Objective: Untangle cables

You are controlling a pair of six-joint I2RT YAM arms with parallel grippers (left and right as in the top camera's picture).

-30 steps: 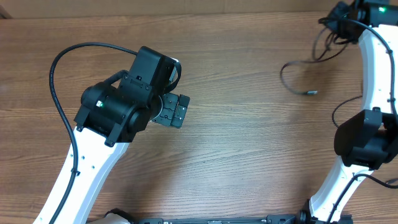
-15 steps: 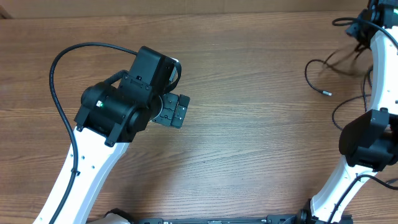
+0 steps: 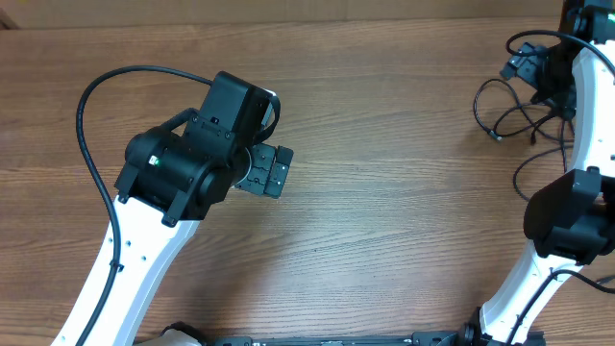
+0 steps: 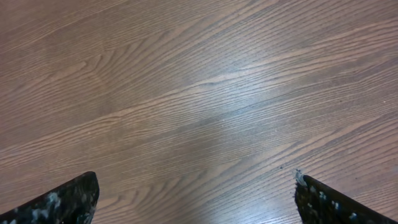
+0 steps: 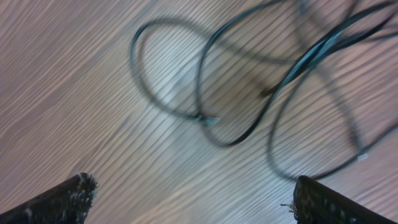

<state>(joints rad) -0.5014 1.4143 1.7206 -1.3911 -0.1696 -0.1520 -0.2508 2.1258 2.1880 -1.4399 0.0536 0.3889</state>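
- The desk [image 3: 384, 211] is brown wood with fine lines running across it.
- The cables [image 3: 478, 102] lie on the desk near its right edge, toward the far right corner.
- They are thin and black, and their loose loops cross over each other.
- One plug end [image 3: 497, 136] points out from the bunch toward the middle of the desk.
- The right arm [image 3: 577, 221] is white and black and stands along the right edge, just beside the cables. From above, some loops are hidden behind it.
- The right claw [image 5: 191, 190] is spread wide. Its two tips show in the bottom corners of its own camera view, and nothing is between them.
- The cables lie on the wood out in front of the right claw. They look blurry there, and the claw is not pinching them.
- The left claw [image 3: 272, 171] hangs over the left half of the desk, well apart from the cables.
- The left claw is spread wide too, with only bare wood between its tips.
- A thick black wire [image 3: 85, 135] bends out from the left arm [image 3: 144, 250] in one big curve.
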